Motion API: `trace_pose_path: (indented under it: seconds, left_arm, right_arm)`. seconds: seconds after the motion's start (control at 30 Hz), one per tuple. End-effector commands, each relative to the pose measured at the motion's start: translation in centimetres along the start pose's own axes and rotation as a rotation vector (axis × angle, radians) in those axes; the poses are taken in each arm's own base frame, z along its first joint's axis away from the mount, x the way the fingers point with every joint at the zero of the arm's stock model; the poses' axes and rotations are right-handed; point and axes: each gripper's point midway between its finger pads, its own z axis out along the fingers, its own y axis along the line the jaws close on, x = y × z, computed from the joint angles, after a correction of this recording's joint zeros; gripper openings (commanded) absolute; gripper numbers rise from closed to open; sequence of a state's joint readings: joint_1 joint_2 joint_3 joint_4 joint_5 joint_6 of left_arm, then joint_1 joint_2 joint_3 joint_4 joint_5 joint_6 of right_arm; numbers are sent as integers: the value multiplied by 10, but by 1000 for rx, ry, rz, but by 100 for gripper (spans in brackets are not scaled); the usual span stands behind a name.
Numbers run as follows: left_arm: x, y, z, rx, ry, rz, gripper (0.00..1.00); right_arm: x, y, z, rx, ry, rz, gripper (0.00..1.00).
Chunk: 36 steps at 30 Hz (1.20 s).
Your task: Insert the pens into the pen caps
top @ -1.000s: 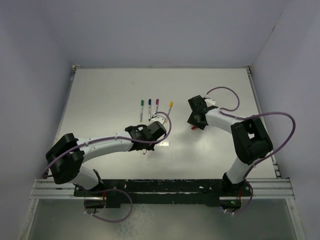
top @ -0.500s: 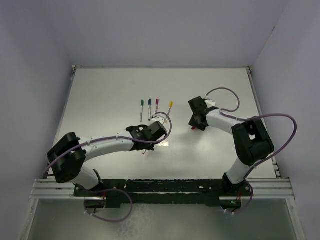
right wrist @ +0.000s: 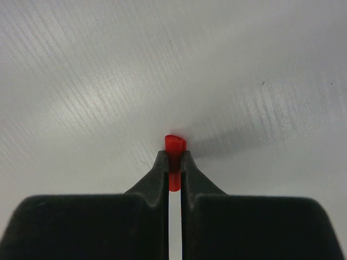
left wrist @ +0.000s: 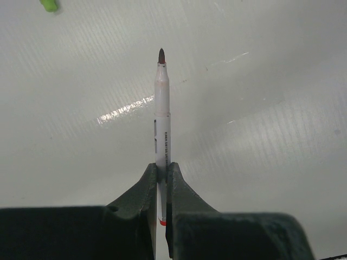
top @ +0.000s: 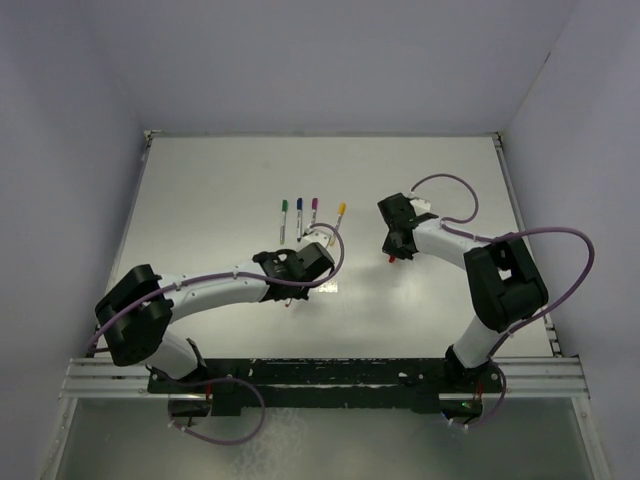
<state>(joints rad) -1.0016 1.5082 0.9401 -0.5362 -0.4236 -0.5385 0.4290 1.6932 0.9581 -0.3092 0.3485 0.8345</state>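
My left gripper (top: 314, 246) (left wrist: 161, 169) is shut on a white pen (left wrist: 161, 119). The pen's bare dark-red tip points away from the wrist camera, above the table. My right gripper (top: 394, 248) (right wrist: 174, 157) is shut on the red pen cap (right wrist: 175, 144), which shows as a red speck in the top view (top: 390, 258), right of the left gripper. Other pens lie side by side behind the left gripper, with a green (top: 284, 206), blue (top: 299, 203), magenta (top: 314, 203) and yellow (top: 341, 209) coloured end. The green end also shows in the left wrist view (left wrist: 49, 5).
A small patch of light glares on the white table (top: 220, 190) just in front of the left gripper. Pale walls close in the table on the left, back and right. Purple cables loop off both arms.
My right gripper with the red cap has shifted slightly toward the near edge. My left gripper with the pen has barely moved.
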Motion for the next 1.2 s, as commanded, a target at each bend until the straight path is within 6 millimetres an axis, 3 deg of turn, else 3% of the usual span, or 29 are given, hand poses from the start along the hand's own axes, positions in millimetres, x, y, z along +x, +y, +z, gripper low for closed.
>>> trace_pose_path:
  seconds: [0.0, 0.17, 0.3, 0.5, 0.7, 0.9, 1.17]
  left_arm:
    - [-28, -5, -3, 1, -71, -28, 0]
    - [-37, -10, -5, 20, -93, -18, 0]
    - [-56, -20, -12, 74, -151, -19, 0]
    - [-84, -33, -25, 161, -250, -42, 0]
    - [-116, -45, -46, 306, -380, -96, 0]
    - [-138, -54, -71, 580, -523, -202, 0]
    - [-152, -63, -92, 728, -572, -211, 0]
  right_arm:
    - [47, -23, 12, 57, 167, -74, 0]
    - [34, -10, 5, -12, 132, -93, 0]
    - [-4, 17, -19, -150, 2, -97, 0]
    - [-76, 62, -85, -415, -271, -86, 0]
    - [-121, 78, -155, -590, -471, -71, 0]
    - [-136, 97, -221, -851, -614, -90, 0]
    - [-133, 109, -280, -1123, -723, -122, 0]
